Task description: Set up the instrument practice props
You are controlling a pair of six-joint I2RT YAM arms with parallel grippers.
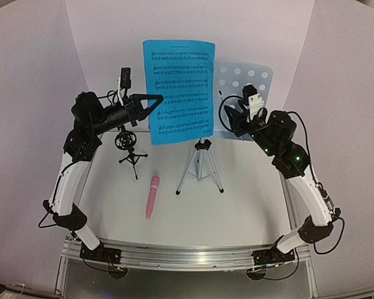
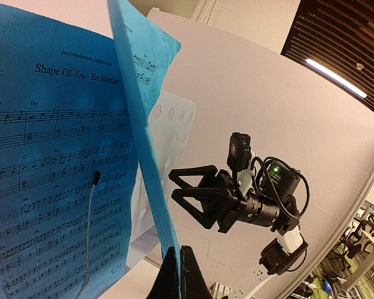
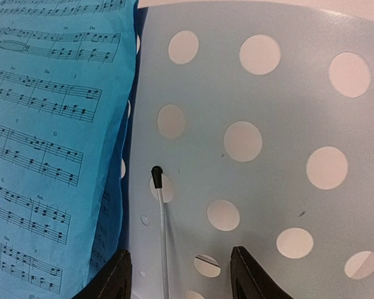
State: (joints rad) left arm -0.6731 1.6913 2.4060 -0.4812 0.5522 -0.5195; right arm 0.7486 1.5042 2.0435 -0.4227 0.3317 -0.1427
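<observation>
Top external view: on the worktop point(image 1: 249, 205) the black mic holder point(image 1: 129, 149) stands left of the music stand point(image 1: 249, 87), the pink microphone point(image 1: 152, 196) lying in front. The left tool point(image 1: 157, 103) is clamped tight on the left edge of the blue sheet point(image 1: 177, 93) propped on the stand. The right tool point(image 1: 235, 112), jaws apart and empty, faces the stand's bare perforated plate beside the sheet.
</observation>
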